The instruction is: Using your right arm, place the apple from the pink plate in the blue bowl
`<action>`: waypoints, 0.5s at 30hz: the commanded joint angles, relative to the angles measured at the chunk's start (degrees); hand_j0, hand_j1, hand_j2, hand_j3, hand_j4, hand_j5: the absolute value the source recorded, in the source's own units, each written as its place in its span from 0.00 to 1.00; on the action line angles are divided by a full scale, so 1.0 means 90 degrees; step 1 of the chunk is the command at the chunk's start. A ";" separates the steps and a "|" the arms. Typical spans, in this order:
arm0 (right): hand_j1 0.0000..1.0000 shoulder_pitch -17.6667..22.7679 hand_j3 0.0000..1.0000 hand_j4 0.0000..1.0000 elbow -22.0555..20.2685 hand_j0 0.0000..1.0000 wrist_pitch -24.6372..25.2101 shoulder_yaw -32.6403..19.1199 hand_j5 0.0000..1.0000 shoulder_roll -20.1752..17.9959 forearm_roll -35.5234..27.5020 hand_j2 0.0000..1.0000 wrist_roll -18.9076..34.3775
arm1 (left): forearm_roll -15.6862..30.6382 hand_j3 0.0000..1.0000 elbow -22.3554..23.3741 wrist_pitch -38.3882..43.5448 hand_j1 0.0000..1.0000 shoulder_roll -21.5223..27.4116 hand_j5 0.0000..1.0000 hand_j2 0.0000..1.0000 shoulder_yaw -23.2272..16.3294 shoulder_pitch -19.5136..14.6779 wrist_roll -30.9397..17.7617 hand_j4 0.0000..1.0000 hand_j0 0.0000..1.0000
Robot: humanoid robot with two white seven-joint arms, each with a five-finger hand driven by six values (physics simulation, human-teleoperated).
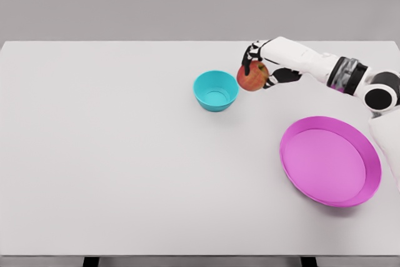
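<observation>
The right robot hand (257, 67), white with dark-jointed fingers, is curled around a round red-and-yellow apple (252, 77) and holds it in the air, just to the right of the small turquoise-blue bowl (215, 90) and a little above its rim. The apple is off the wide, shallow pink plate (330, 161), which now lies bare nearer the robot, well apart from the bowl. So the pick-up looks done; what remains, I judge, is a short carry leftward over the bowl and the release. The pale grey counter (112, 154) stretches open on every side of the bowl, its edges far off, so nothing crowds the path. The left arm is not visible.
</observation>
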 commanded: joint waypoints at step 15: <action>0.35 -0.0469 0.35 0.35 0.0488 0.35 0.0025 0.0473 0.35 0.0529 0.0251 0.35 -0.0010 | -0.0001 1.00 0.0000 0.0000 1.00 0.0000 1.00 1.00 0.0000 0.0000 -0.0001 1.00 1.00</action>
